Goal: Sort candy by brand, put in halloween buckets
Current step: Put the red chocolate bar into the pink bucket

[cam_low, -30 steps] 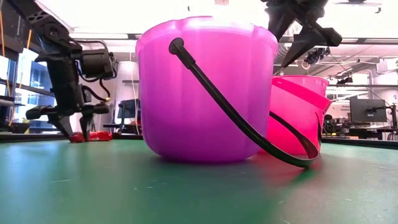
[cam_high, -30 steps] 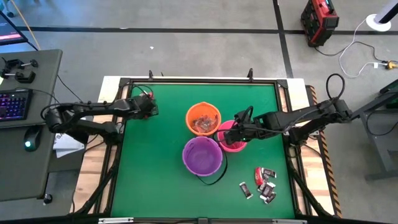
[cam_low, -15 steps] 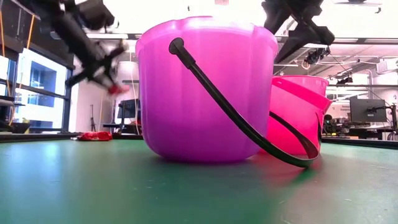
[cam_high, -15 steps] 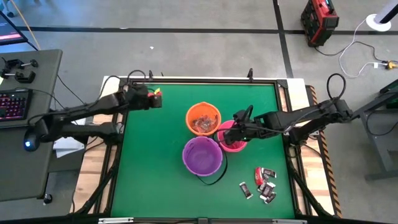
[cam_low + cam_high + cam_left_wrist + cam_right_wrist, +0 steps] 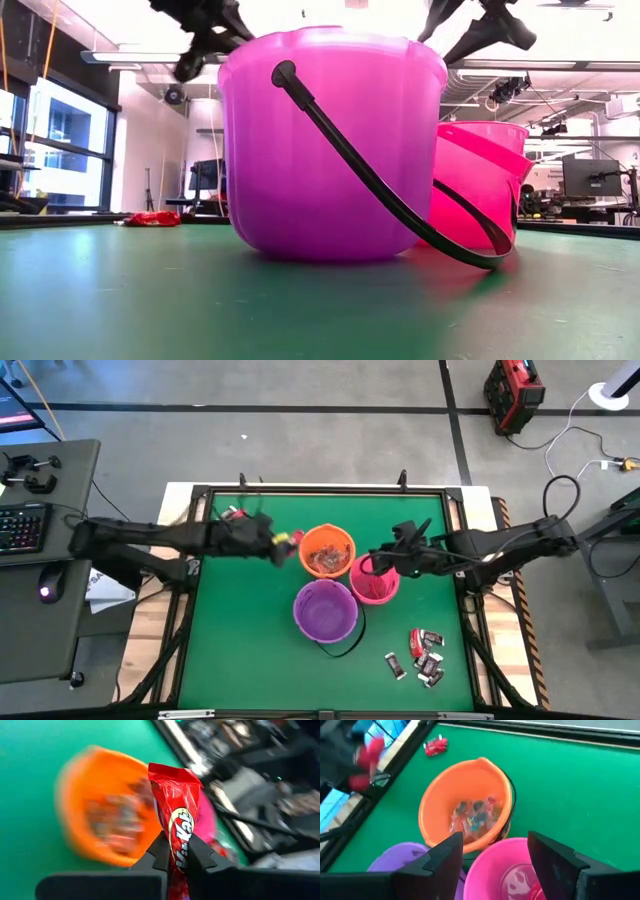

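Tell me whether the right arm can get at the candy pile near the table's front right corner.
Probably yes: the right gripper hangs open over the pink bucket, and bare green table lies between it and the candy pile.

A red candy wrapper [image 5: 176, 815] carries the "KitKat" logo in white and red lettering, seen running lengthwise along the packet in the left wrist view. The packet stands pinched between the fingers of the left gripper [image 5: 175, 857]. No other lettering, label or number can be made out on the buckets, the table or the equipment around it.
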